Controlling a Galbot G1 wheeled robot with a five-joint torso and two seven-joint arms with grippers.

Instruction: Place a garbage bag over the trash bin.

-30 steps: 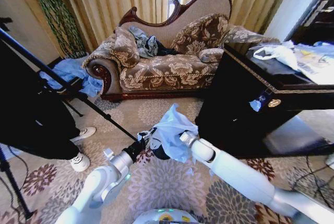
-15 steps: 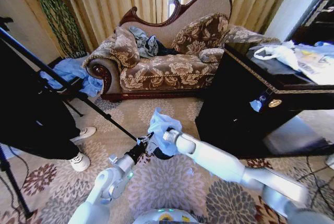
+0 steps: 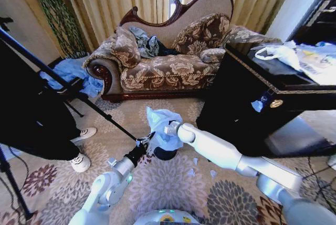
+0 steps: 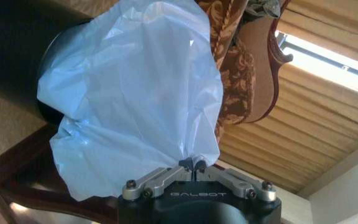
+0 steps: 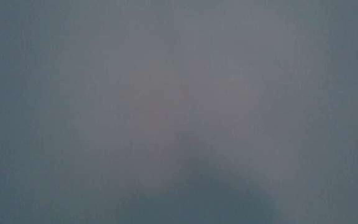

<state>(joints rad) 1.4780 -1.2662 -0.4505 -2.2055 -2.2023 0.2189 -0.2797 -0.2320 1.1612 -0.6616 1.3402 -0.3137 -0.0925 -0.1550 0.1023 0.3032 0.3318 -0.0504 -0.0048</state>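
Over on our left, the left gripper [image 3: 145,142] sits low above the flowered carpet [image 3: 157,183], its two metal fingers [image 4: 186,164] pressed together on an edge of the thin, crinkly, pale blue-white translucent plastic garbage bag [image 3: 161,128]; the left wrist view shows that pinch clearly, with the film ballooning away from the fingertips. Just past it, the bag is bunched up above the small plain black cylindrical trash bin [image 3: 165,154], which stands on the carpet in front of the patterned sofa with the carved dark wood frame [image 3: 168,57]; only the bin's lower part peeks out under the plastic, and in the left wrist view its dark rim [image 4: 48,51] curves behind the sheet. Moving right, our right gripper [image 3: 169,129] is buried in the bag on the side toward the dark wooden cabinet [image 3: 247,109], and we cannot tell whether its fingers are spread or closed; its wrist camera sees just a flat blue-grey haze. A few pale scraps [image 3: 194,161] lie on the carpet near the bin.
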